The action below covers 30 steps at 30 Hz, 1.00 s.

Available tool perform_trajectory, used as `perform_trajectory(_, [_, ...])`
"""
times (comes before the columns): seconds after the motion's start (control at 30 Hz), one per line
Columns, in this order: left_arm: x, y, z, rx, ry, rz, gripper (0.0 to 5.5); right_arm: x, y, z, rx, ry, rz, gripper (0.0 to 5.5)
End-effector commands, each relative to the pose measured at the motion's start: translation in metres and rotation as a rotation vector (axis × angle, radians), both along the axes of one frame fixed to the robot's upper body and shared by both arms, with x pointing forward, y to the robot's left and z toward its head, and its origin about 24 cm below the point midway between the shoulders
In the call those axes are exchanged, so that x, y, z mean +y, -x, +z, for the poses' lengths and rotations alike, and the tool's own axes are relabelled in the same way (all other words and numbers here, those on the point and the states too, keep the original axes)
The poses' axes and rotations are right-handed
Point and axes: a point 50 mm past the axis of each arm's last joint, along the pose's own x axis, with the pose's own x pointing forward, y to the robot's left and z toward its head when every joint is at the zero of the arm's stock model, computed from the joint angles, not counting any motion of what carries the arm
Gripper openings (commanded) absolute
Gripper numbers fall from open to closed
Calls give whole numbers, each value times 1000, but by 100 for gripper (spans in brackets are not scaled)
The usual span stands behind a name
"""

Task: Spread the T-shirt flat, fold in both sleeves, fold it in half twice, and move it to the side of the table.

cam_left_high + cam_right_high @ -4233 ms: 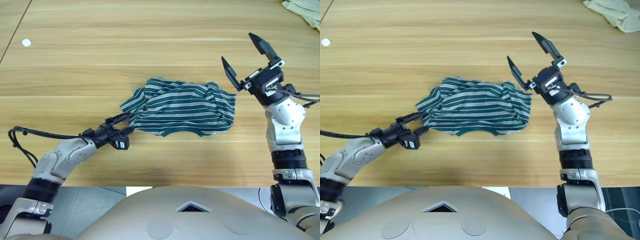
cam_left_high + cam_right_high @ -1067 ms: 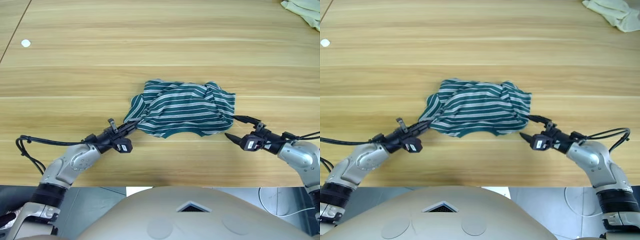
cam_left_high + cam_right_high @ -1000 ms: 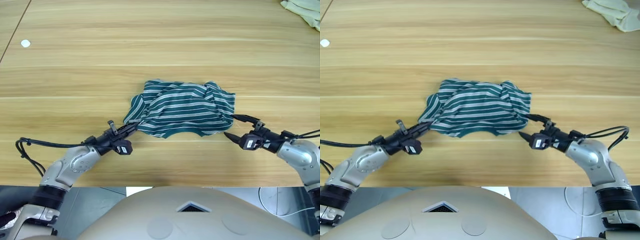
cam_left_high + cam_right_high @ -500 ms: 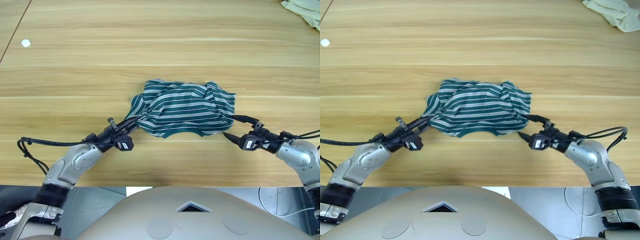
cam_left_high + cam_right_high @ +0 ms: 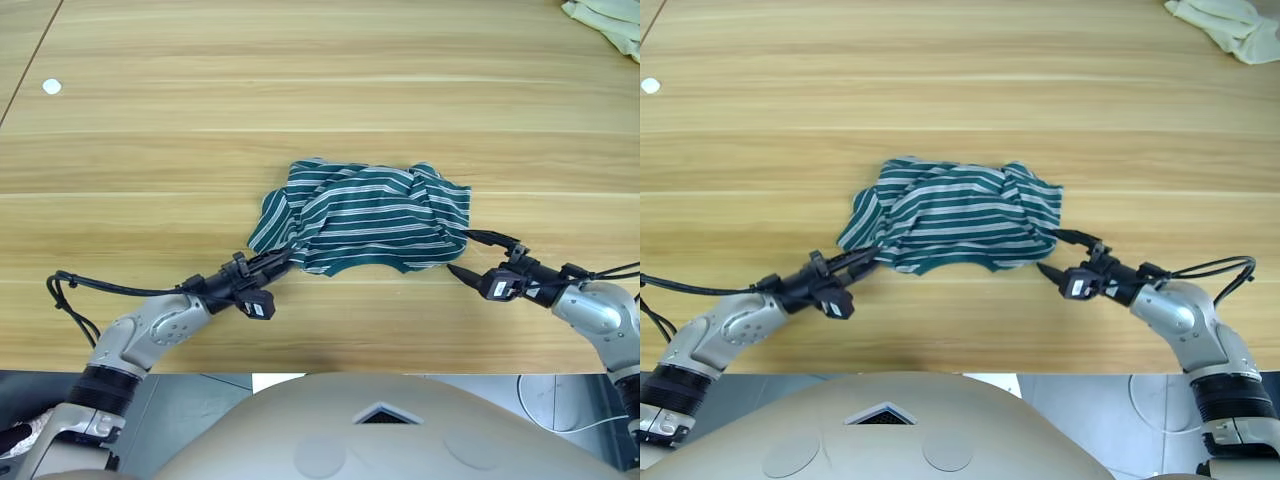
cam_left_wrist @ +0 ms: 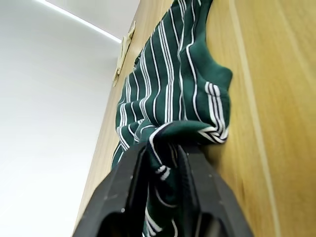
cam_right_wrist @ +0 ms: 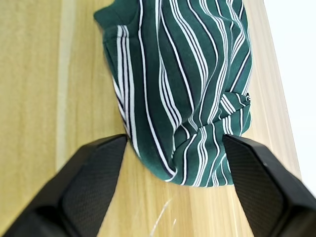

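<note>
Green-and-white striped T-shirt [image 5: 370, 215] lies bunched on the desk [image 5: 300, 100], just beyond and between the two pincers. The left pincer [image 5: 283, 262] is clenched on the fold of fabric nearest it, probably to draw that side outward. The right pincer [image 5: 462, 252] is spread wide, its fingers flanking the opposite corner without gripping, seemingly poised to pinch. Bare wood outward of each pincer leaves room for spreading. Far beyond the right pincer, a pale cloth [image 5: 605, 20] sits at the desk's corner.
</note>
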Motion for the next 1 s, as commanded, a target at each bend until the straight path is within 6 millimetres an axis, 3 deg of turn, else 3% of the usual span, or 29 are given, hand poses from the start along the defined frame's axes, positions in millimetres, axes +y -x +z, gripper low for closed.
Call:
perform_trajectory(0.03, [3,-5,2,-31,-34,-11,101,2,-2,-5,13,5,5,360])
perform_trajectory(0.17, [-14,0,19,-71,95,-85,101,3,-3,-7,16,2,4,360])
perform_trajectory(0.4, [22,-36,3,-63,-42,170,101,5,-5,-9,14,-6,10,360])
perform_trajectory(0.7, [14,-30,-7,-29,-37,116,101,6,-8,-9,4,-9,15,360])
perform_trajectory(0.9, [-1,-20,6,-77,85,43,10,5,-7,-11,10,-10,5,360])
perform_trajectory(1.0, [-9,-12,13,-82,142,3,3,4,-8,-11,12,-10,3,360])
